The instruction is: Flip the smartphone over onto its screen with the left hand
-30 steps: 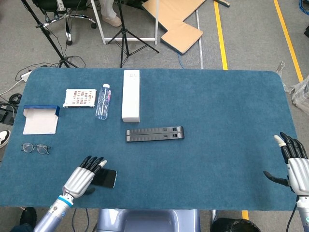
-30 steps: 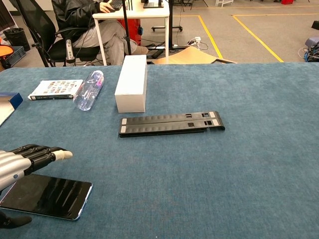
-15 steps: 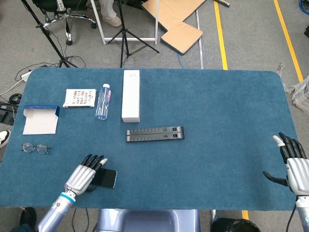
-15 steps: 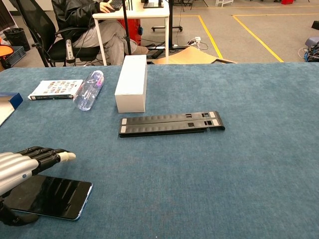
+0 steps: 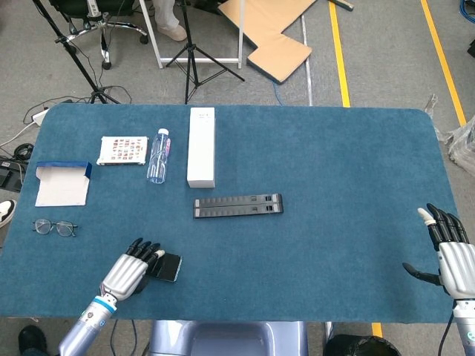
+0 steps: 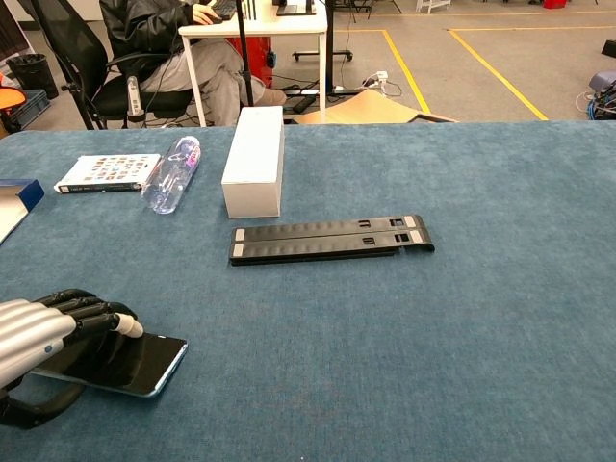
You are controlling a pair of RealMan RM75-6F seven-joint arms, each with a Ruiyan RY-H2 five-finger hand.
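Left hand (image 6: 60, 335) gripped the phone (image 6: 144, 355), fingers over its far edge, thumb beneath, tilting it off the tabletop (image 6: 433, 318), presumably for the flip.

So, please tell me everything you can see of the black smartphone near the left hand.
The black smartphone is a thin, glossy slab with rounded corners and a bluish edge, dark screen up and reflecting. It sits near the front edge of the blue felt table, its near end apparently raised slightly. The left hand covers that end, fingers curled over the top, thumb underneath.
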